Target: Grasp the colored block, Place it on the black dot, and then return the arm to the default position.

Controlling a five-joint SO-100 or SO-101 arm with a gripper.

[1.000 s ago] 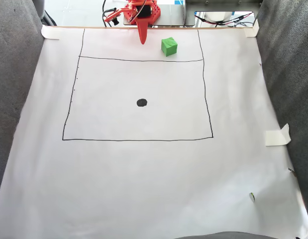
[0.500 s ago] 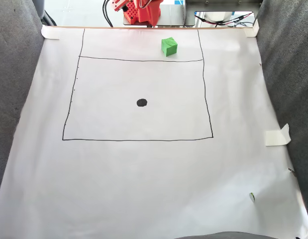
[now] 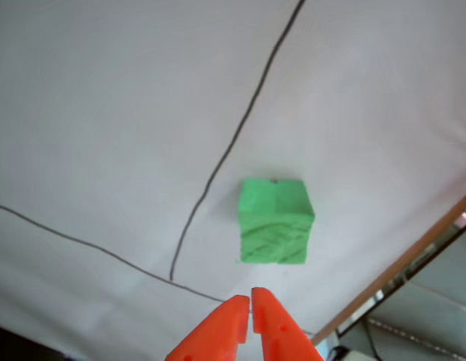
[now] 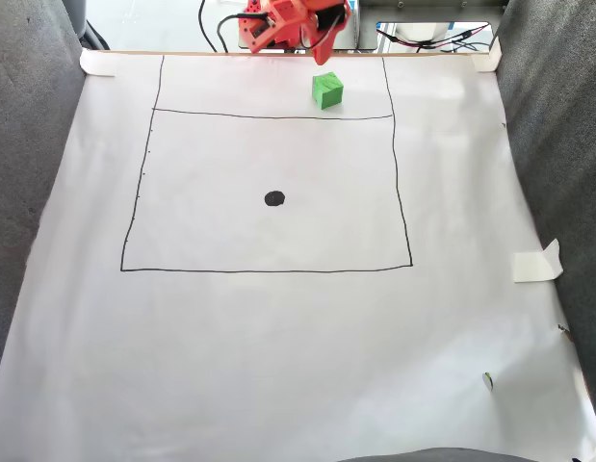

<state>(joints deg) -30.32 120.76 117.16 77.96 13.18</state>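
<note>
The colored block, a bright green cube, sits on the white paper near the far edge, above the drawn rectangle's top line. In the other view the colored block lies just ahead of my gripper, whose two orange fingers are shut tip to tip with nothing between them. In the fixed view the orange arm is at the top edge, and the gripper points down just behind the block without touching it. The black dot is inside the rectangle, well in front of the block.
Thin dark lines frame a rectangle on the paper. Grey fabric walls flank both sides. A folded piece of tape sticks up at the right edge. Cables and a metal base lie beyond the wooden far edge.
One second ago the gripper pointed down left of the block. It then pulled back up, and now it has swung right to sit just behind the block. The block has not moved.
</note>
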